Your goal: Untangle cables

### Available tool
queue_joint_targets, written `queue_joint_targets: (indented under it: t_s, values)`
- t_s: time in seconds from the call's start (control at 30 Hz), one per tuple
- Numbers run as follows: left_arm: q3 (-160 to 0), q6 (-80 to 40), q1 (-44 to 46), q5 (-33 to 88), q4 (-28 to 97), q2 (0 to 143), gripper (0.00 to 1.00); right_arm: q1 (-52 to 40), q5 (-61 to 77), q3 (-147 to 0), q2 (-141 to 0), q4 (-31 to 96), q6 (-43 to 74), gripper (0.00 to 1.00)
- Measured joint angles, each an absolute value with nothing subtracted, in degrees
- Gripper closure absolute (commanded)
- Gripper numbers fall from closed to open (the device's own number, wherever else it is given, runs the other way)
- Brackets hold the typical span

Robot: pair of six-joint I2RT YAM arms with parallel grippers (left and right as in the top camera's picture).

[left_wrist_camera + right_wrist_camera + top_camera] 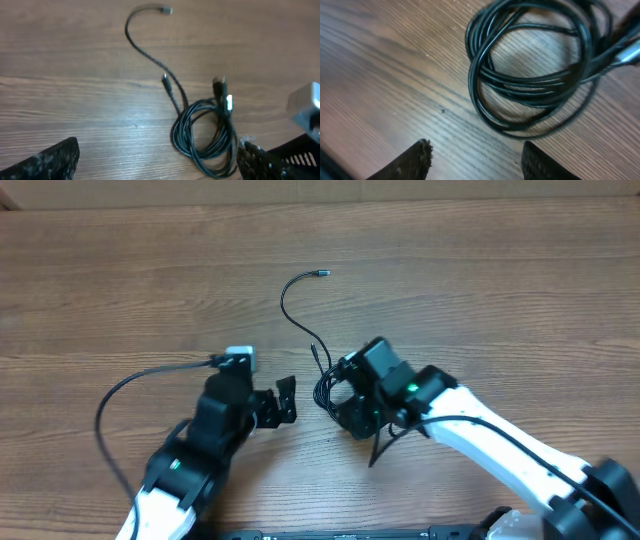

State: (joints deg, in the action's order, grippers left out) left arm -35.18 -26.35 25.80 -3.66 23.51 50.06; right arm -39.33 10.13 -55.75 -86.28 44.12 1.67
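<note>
The cables [322, 385] are thin black cords in a small coil on the wooden table between my two grippers. One tail curves away to a small plug [320, 273]. In the left wrist view the coil [205, 135] lies just ahead of the right finger, and plug ends [220, 87] rest on it. In the right wrist view the coil [535, 75] fills the upper right. My left gripper [288, 402] [155, 167] is open and empty, left of the coil. My right gripper [338, 402] [477, 162] is open and empty, right beside the coil.
A thicker black wire [110, 400] loops from the left arm over the table at the left. The right arm's white link [500, 445] runs to the lower right. Its gripper body [305, 107] shows in the left wrist view. The wooden table [480, 290] lies all around.
</note>
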Motion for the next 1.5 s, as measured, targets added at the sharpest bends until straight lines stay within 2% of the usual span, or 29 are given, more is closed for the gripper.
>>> queue_joint_targets:
  t_s: [0.3,0.5,0.7,1.03,1.3,1.47,1.5]
  values:
    - [-36.64,-24.45,23.83,3.07,19.66,68.62,0.0,-41.01,8.12,-55.75,-95.04,39.05,1.28,0.44]
    - [-37.56,-23.99,19.77,10.81,16.25,75.24,0.01,-41.01,8.08,-55.75,-95.9,37.91,1.28,0.45]
    - [-37.56,-23.86,16.84,15.03,15.18,78.56,0.0,-41.01,8.12,-55.75,-98.54,37.71,1.28,0.45]
    - [-37.58,-23.9,16.82,16.58,14.98,78.94,0.0,-41.01,8.84,-55.72,-99.88,37.19,1.28,0.47]
    - [-37.63,-29.08,16.82,16.34,15.94,78.94,0.03,-41.01,10.5,-55.75,-100.44,36.73,1.3,0.5]
    - [-37.78,-35.14,16.82,13.8,19.2,78.94,0.02,-41.01,11.99,-54.89,-100.95,34.33,1.37,0.7]
    - [-37.78,-35.97,16.8,13.37,19.31,78.94,0.0,-41.01,12.16,-54.74,-100.95,34.06,1.48,0.78]
